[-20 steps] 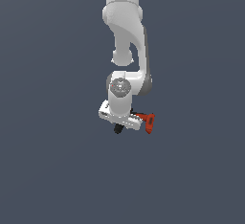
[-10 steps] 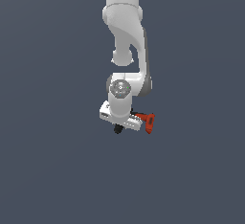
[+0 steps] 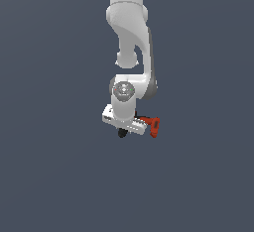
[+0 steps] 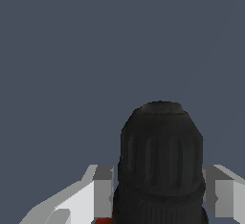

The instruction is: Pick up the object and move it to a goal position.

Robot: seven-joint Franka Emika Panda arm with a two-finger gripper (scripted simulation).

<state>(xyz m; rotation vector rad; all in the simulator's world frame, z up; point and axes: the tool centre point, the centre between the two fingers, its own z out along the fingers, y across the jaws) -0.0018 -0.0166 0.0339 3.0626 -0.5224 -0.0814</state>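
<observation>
The pincer [image 3: 127, 127] is clamped on the toy drill [image 3: 151, 126], black chuck squeezed between the two pale fingers [image 4: 103, 189]. Compared with a second back, barely anything has shifted, so the grip looks secure and the carry is probably only just beginning; no goal marker can be seen. The chuck [image 4: 160, 161] is matte, ribbed and domed; the handle is blocky red-orange plastic with a flared base. The arm is glossy white, the bench [image 3: 49, 176] flat slate-grey.

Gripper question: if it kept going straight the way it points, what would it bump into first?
Probably nothing but the plain grey surface. The gripper already holds the drill, and the wrist view shows only grey past its black chuck. Depth is unclear.
</observation>
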